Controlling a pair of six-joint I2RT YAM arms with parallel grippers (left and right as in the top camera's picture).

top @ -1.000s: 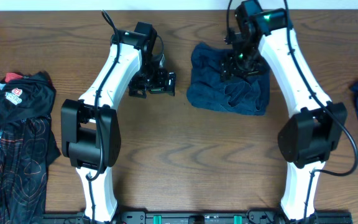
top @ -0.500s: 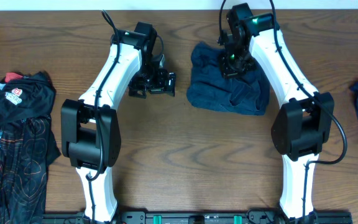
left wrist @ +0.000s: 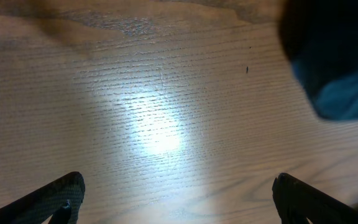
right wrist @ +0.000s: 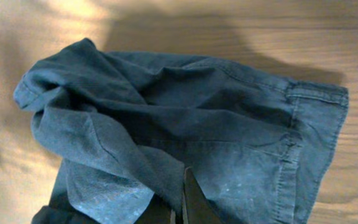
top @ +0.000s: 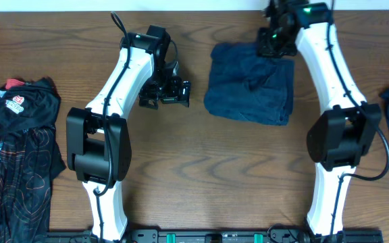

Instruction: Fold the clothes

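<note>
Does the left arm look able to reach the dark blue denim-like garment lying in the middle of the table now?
Probably yes. The open left gripper hangs over the bare wooden table just beside the dark blue denim-like garment, with nothing between them. The right gripper is shut on a bunched fold of it only.

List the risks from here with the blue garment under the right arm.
1. The right pincer is shut on a bunched fold of the blue garment; it may hold several layers, so a pull could drag the whole heap.
2. The left pincer stands open over the table, pinning nothing, so the cloth may slide rather than unfold.
</note>
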